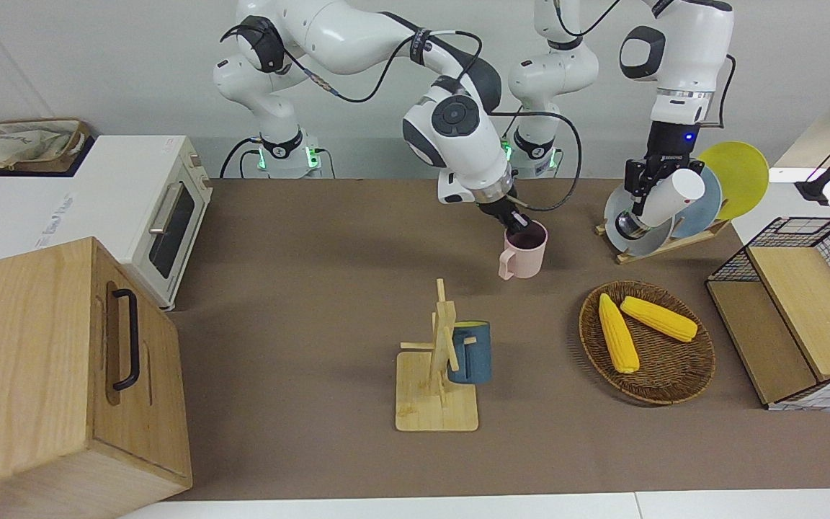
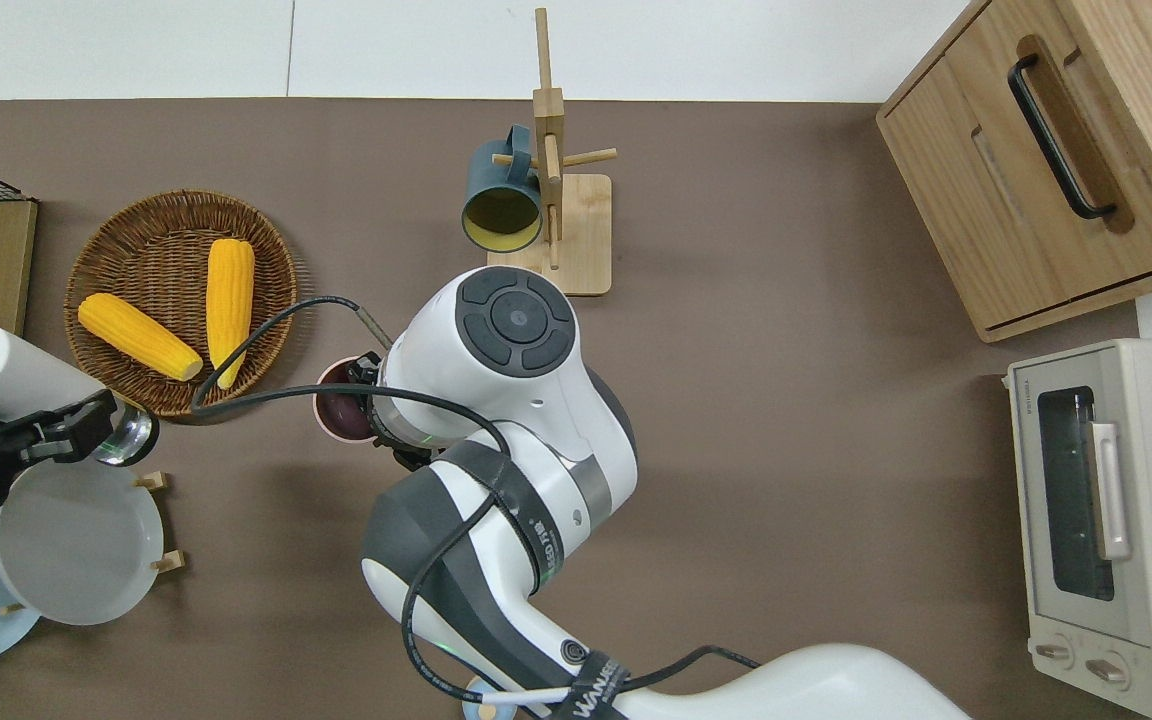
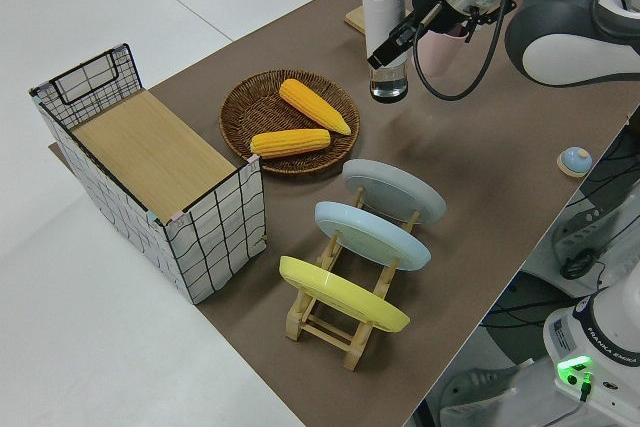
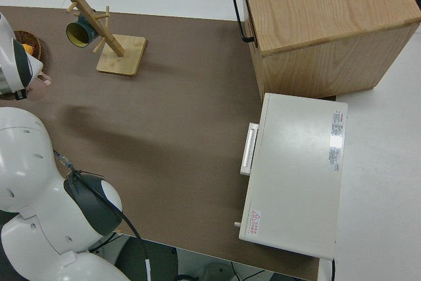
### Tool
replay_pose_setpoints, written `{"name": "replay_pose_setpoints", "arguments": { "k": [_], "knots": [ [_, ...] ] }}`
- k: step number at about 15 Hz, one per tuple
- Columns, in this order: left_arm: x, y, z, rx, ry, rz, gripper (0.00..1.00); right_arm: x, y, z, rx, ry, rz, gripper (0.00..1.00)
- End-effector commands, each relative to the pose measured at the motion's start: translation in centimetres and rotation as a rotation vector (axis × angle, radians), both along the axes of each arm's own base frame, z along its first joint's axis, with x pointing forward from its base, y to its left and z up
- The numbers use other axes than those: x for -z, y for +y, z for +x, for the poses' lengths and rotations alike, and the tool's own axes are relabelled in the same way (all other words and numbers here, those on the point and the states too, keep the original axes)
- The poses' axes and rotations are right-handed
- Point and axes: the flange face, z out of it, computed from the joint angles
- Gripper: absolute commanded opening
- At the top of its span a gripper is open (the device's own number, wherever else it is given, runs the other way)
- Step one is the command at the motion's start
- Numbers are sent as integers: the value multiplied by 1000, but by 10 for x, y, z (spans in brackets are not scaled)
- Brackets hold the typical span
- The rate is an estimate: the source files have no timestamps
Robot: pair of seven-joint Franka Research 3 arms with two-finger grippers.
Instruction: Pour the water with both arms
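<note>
Overhead view gives you the layout: the brown table (image 2: 786,420) carries, at the right arm's end, a wooden cabinet (image 2: 1046,150) with a black handle and a white toaster oven (image 2: 1106,520), which bears a red triangular warning sticker by its knobs. In the front view there is faint grey lettering on the oven's top, too small for you to read. Between the oven and the right arm the table is open.

You can read "WANGE" on a black strap around the right arm (image 2: 496,400), and "FRANKA EMIKA" on the arm base in the left side view.

At the left arm's end sit a wire basket with a wooden lid (image 1: 804,317), close to the table's edge, a plate rack (image 3: 345,302) with three plates, and a wicker basket (image 1: 645,342) holding two corn cobs (image 1: 656,317). The mug tree (image 1: 440,360) stands mid-table, farther from the robots, with a blue mug (image 1: 469,352) hung on it.

The right end effector (image 1: 512,220) reaches into the pink mug (image 1: 523,250), which is near the wicker basket; whether it pinches the rim, you cannot tell.

The left end effector (image 1: 642,191) is clamped on a white bottle (image 1: 663,198), held tilted in the air over the spot between the plate rack and the wicker basket.
</note>
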Motion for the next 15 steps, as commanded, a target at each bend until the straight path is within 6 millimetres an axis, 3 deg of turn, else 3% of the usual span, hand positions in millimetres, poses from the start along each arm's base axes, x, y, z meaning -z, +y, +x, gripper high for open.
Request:
{"name": "replay_pose_setpoints", "arguments": {
  "k": [1, 10, 15],
  "knots": [
    [1, -7, -26, -10, -12, 25, 0, 19, 12, 11, 35, -8, 31, 0],
    [31, -28, -49, 27, 40, 36, 0, 71, 19, 25, 68, -31, 44, 0],
    [34, -39, -52, 47, 46, 26, 0, 100, 22, 27, 50, -33, 40, 0]
  ]
}}
